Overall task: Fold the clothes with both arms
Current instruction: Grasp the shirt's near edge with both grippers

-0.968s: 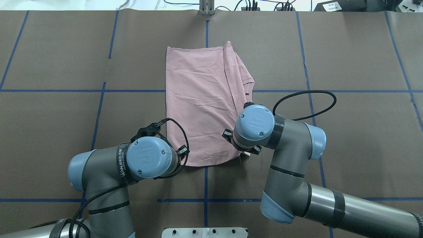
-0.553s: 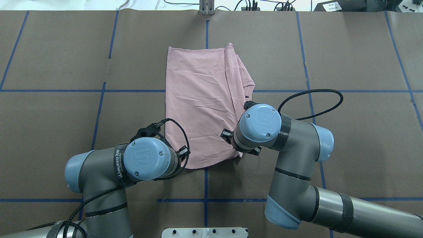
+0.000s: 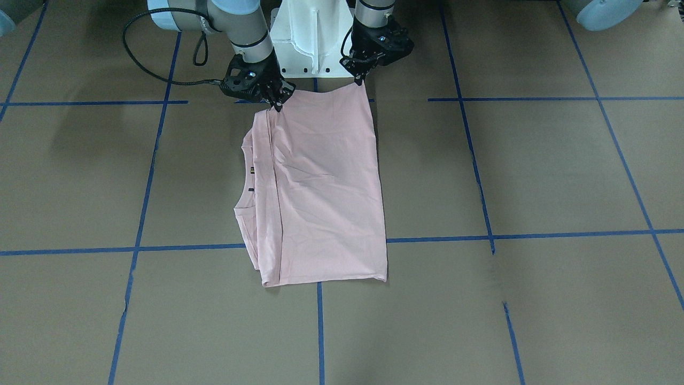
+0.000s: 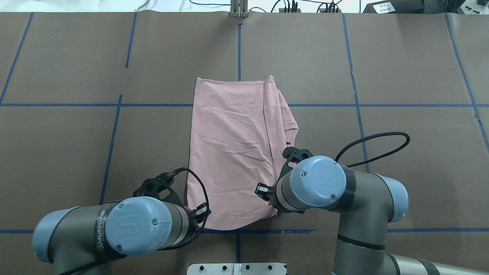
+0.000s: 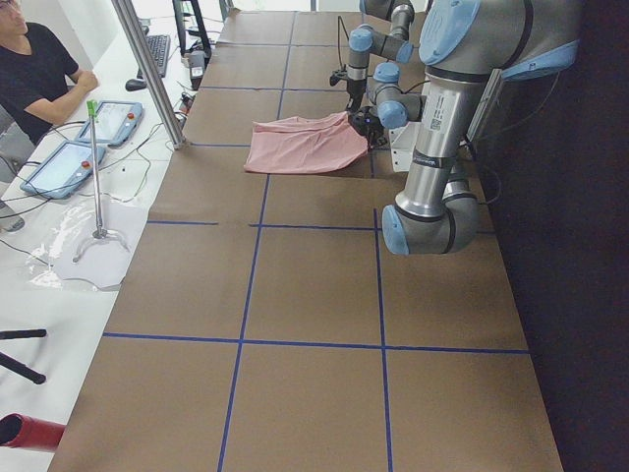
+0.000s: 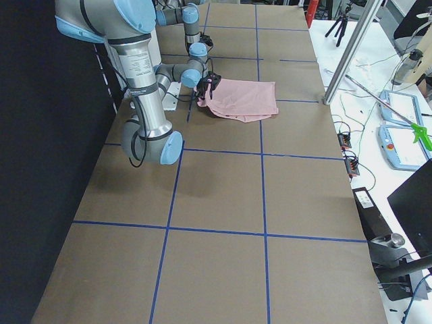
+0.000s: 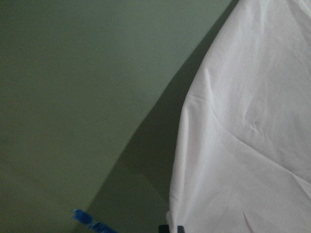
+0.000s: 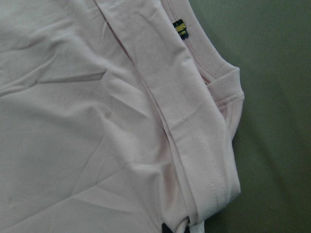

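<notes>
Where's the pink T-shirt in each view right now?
Front-facing: T-shirt centre.
Overhead: T-shirt centre.
Exterior left: T-shirt upper middle.
Exterior right: T-shirt upper middle.
Left wrist: T-shirt right side.
Right wrist: T-shirt left and centre.
Landmark: black collar tag, at the top in right wrist, on the shirt's left edge front-facing, right edge overhead.

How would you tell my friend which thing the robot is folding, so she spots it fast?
Find the big brown table crossed with blue tape lines. In its middle lies a pale pink T-shirt, folded lengthwise, its corners nearest the robot pinched by the left gripper and right gripper. It is the only soft, pink thing there.
</notes>
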### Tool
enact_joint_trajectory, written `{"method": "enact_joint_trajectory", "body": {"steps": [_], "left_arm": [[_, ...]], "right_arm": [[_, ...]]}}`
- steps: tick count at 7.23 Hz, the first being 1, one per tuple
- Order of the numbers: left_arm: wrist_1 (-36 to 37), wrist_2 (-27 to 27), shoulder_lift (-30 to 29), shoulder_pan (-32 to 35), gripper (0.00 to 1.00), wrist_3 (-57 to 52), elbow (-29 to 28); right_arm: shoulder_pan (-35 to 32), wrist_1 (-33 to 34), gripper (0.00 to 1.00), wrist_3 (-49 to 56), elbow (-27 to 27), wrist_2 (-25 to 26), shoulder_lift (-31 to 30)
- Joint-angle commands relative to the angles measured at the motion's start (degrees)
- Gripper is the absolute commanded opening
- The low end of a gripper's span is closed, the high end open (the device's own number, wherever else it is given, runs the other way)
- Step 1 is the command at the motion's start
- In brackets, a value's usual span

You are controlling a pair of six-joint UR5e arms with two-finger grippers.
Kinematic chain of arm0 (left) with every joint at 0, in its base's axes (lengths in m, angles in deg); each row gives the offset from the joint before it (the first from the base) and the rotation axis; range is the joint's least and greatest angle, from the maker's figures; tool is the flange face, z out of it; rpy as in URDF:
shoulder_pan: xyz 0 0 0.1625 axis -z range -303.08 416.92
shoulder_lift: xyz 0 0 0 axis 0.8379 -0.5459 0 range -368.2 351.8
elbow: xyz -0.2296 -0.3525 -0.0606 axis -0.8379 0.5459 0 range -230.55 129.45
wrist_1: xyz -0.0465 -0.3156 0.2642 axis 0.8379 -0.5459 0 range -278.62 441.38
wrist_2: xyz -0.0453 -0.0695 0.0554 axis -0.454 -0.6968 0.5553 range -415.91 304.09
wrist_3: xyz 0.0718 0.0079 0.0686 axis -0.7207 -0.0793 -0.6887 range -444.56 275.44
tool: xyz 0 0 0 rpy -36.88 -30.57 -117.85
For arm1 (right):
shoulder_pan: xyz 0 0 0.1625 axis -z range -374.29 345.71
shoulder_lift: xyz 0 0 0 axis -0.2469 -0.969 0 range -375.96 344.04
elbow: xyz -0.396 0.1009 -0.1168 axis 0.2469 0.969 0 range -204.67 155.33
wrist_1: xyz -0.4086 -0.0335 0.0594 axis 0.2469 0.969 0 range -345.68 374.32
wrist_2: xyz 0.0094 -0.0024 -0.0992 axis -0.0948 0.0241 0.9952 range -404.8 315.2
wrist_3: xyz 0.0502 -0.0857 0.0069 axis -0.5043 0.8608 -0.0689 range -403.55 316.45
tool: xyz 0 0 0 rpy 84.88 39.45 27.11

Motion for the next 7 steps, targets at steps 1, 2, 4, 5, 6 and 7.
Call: {"method": "enact_joint_trajectory", "body": {"steps": [1,2,4,5,6,7], "left_arm": [[1.8,-2.2,0.3,-2.2,0.00,0.1,2.7],[1.3,-1.7,-0.5,-2.6,0.00,-0.7,1.9],[-0.8,-1.5,-0.8,4.4,0.00,-5.7,1.3],[-2.5,-1.7,-0.9,8.3,0.00,-5.9,-0.9],[-7.7,-1.9,-1.0,10.5,0.00,-5.9,-4.1],[-11.3,-2.0,-1.0,11.6,0.00,-5.9,-6.6]], "right_arm": [[2.1,-0.1,0.00,0.0,-2.6,0.1,-1.2],[2.2,-0.9,0.00,0.0,-1.6,0.5,-0.4],[-2.3,-1.1,0.00,0.8,-1.4,0.4,0.1],[-5.1,-1.7,0.00,1.0,-0.3,0.3,0.6],[-6.3,-2.1,0.00,1.4,2.0,0.3,2.2],[-7.1,-4.6,0.00,1.2,6.6,0.3,4.5]]}}
